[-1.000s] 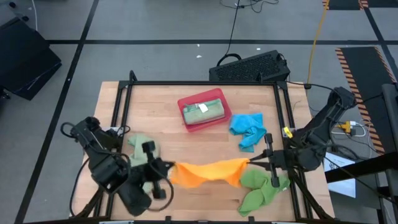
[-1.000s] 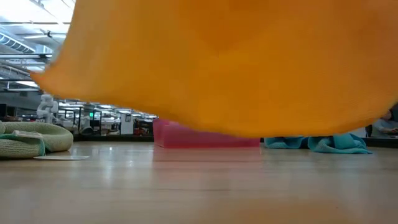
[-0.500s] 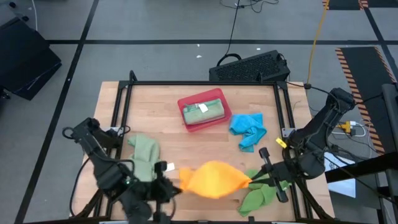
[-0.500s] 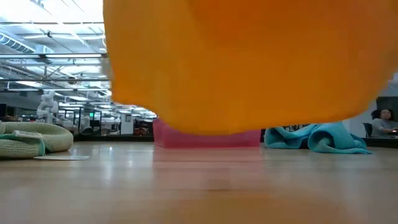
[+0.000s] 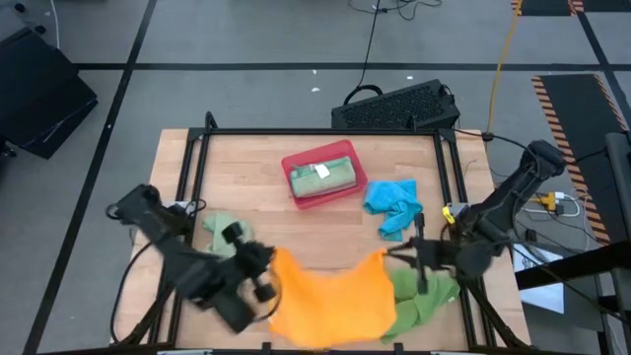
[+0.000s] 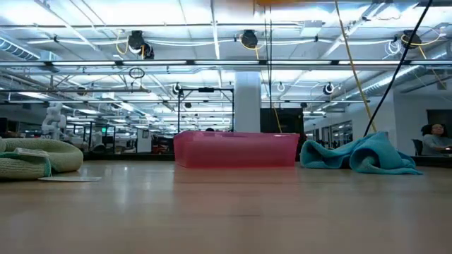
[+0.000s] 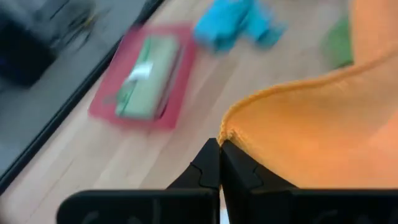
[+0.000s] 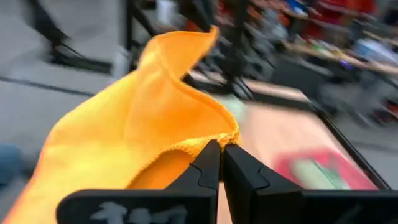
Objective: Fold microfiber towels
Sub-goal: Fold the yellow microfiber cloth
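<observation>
The orange towel point(image 5: 330, 296) is spread wide above the table's near edge, held up between my two grippers. My left gripper point(image 5: 268, 264) is shut on its far left corner. My right gripper point(image 5: 391, 256) is shut on its far right corner. In the low view only an orange strip point(image 6: 282, 2) shows at the top. A bright green towel point(image 5: 426, 296) lies crumpled at the near right, partly under the orange one. A sage green towel point(image 5: 225, 235) lies at the left and a bright blue towel point(image 5: 394, 207) at the right. My left gripper pinches the orange towel's hemmed corner point(image 7: 229, 132) between its two fingers, coming from the table's left. The cloth spreads away from it, lifted clear of the table. My right gripper pinches the orange towel's hemmed edge at a corner point(image 8: 225, 138) between its two fingers, coming from the table's right. The cloth folds over beside the fingers and spreads away, lifted clear of the table.
A red tray point(image 5: 323, 177) with a folded sage green towel point(image 5: 325, 176) in it stands at the far middle. A black frame point(image 5: 197, 168) rims the table. Bare wood point(image 5: 286, 222) shows between the tray and the orange towel.
Both grippers dipped toward the near edge, then came back toward the far edge, ending lower. The towel has gone from a stretched hanging strip to a wide spread sheet and has lifted out of the low view.
</observation>
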